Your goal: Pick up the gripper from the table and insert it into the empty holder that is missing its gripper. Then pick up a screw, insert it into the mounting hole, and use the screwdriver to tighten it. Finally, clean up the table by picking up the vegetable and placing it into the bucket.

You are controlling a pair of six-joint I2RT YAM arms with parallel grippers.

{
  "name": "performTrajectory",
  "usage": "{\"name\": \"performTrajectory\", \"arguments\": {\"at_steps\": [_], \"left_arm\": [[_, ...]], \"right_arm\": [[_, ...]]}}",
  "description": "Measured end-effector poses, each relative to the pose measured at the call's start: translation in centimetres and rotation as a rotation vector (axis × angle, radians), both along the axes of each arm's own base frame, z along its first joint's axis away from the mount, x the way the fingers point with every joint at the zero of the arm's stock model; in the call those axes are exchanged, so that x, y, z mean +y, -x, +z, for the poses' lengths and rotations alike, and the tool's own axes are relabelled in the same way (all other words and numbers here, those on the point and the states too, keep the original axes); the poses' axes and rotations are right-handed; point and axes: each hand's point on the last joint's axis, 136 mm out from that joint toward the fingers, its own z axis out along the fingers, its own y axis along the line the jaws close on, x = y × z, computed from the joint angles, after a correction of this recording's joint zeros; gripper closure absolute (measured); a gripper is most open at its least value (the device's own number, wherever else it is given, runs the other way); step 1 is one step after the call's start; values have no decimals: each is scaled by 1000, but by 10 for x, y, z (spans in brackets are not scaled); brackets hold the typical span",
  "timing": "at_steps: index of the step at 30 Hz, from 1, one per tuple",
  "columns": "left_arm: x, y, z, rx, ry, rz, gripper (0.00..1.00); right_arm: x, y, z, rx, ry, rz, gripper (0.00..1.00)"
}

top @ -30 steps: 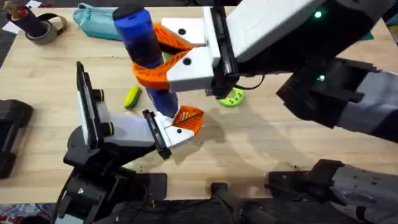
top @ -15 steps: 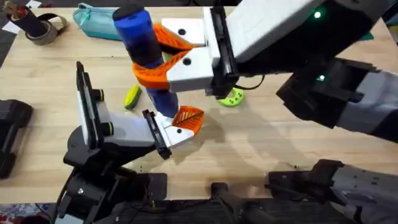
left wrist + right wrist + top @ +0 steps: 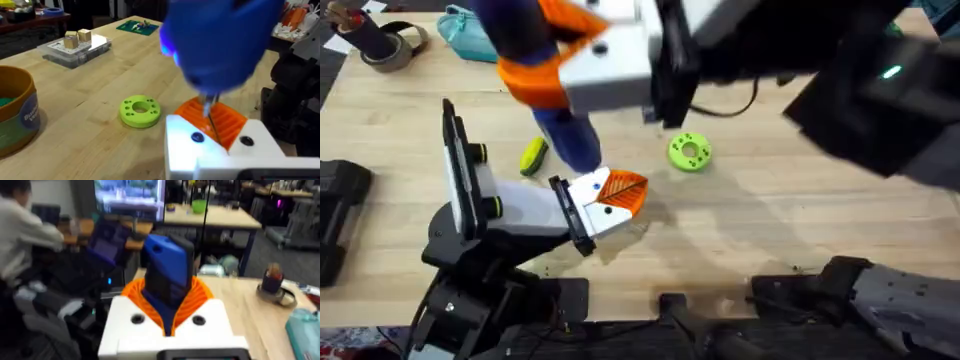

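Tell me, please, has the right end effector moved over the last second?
Yes. The right end effector, shut on the screwdriver, has shifted away from the green disc toward the teal pouch.

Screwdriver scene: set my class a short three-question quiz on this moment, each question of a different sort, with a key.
1. True or false: the right gripper is shut on the blue screwdriver.
2. Multiple choice: the yellow and green vegetable lies
A. in the bucket
B. on the table, beside the screwdriver
C. on the green disc
3. Fill in: the screwdriver's tip comes down at the white holder with the ______ gripper fitted in it.

Key: 1 true. 2 B. 3 orange.
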Motion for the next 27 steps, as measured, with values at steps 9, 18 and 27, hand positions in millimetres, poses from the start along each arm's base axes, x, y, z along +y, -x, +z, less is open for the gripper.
{"name": "performTrajectory", "arguments": {"at_steps": [9,18,27], "left_arm": [[0,0,0,0,0,0,984],[0,0,0,0,0,0,984],[0,0,0,0,0,0,984]], "right_arm": [[-6,-25,-2,-21,204,-174,956],[-19,-55,5,-146,283,-366,955],[-16,-54,8,-178,276,-375,956]]}}
